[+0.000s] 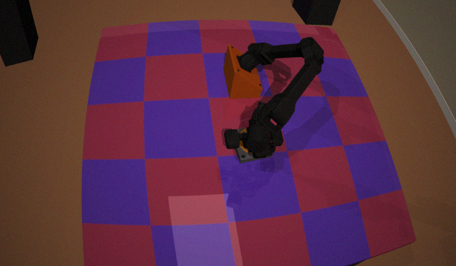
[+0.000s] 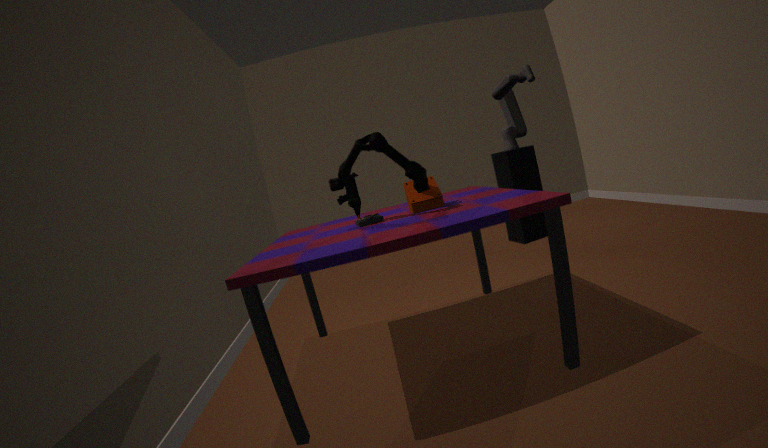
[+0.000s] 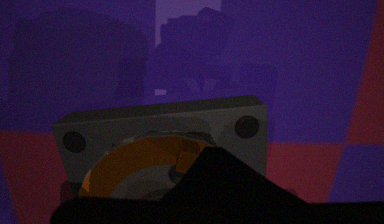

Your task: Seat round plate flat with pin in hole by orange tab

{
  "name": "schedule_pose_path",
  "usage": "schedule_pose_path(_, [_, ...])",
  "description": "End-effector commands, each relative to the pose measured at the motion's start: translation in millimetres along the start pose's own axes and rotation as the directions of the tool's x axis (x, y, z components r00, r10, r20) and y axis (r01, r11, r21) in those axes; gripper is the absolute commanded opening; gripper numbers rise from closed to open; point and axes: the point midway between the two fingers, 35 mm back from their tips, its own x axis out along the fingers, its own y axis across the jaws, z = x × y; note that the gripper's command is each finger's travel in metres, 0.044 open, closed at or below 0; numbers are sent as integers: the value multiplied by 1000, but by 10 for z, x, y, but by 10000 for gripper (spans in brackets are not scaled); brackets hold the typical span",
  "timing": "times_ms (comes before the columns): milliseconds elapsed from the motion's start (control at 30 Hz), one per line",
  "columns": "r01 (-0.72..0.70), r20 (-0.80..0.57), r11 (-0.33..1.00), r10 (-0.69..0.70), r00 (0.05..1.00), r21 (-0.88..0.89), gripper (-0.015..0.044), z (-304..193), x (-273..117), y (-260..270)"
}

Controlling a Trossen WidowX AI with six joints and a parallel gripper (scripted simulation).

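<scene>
- Wrist view: the hand (image 3: 220, 184), its fingers together and gripping nothing, fills the lower frame in shadow, low over the round plate (image 3: 135, 164).
- The plate's orange ring lies on the grey square base (image 3: 160, 129); dark corner holes (image 3: 246, 126) mark the base's far corners. The orange tab and pin cannot be made out beneath the hand.
- Top view: the black arm (image 1: 295, 85) reaches from its orange mount (image 1: 240, 75), near the far edge of the checkered desk (image 1: 117, 132), down to the base (image 1: 244, 155) around the desk's middle.
- Exterior view: the hand (image 2: 357, 212) points straight down at the base (image 2: 370, 218).
</scene>
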Motion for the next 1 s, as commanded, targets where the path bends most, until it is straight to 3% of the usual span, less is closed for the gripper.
schedule_pose_path(0, [-8, 1, 1000, 8, 1000, -2, 0, 20, 0, 69])
schedule_pose_path(967, [-9, 1, 1000, 9, 1000, -2, 0, 26, -7, 321])
